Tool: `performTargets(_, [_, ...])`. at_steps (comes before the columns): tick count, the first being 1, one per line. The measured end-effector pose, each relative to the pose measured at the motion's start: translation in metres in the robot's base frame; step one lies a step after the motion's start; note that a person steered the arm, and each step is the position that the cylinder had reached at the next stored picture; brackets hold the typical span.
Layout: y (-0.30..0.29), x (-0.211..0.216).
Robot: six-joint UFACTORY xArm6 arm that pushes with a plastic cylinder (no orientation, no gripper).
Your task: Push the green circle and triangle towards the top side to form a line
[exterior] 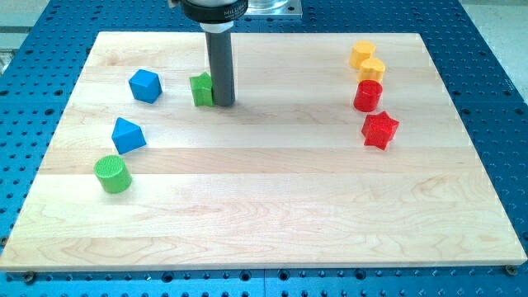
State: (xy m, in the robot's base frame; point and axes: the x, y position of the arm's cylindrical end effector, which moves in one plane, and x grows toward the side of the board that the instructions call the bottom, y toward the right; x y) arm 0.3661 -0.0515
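The green circle [112, 174] is a short cylinder near the board's left edge, below the middle. A second green block [201, 89], partly hidden so its shape is unclear, stands near the view's top, left of centre. My tip [223, 102] rests on the board right against that green block's right side. The rod rises straight up from there to the arm at the view's top. The green circle is far from the tip, down and to the left.
A blue block [144, 85] lies left of the upper green block. A blue triangle [127, 135] sits just above the green circle. At the upper right stand two yellow blocks [362, 54] [371, 70], a red cylinder [368, 95] and a red star [379, 129].
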Motion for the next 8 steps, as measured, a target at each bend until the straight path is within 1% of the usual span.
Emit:
performTargets(1, [0.0, 0.086])
performTargets(2, [-0.08, 0.117])
performTargets(4, [-0.143, 0.085])
performTargets(5, [-0.164, 0.088])
performTargets(6, [-0.165, 0.073])
performTargets(7, [-0.172, 0.03])
performTargets(8, [-0.179, 0.038])
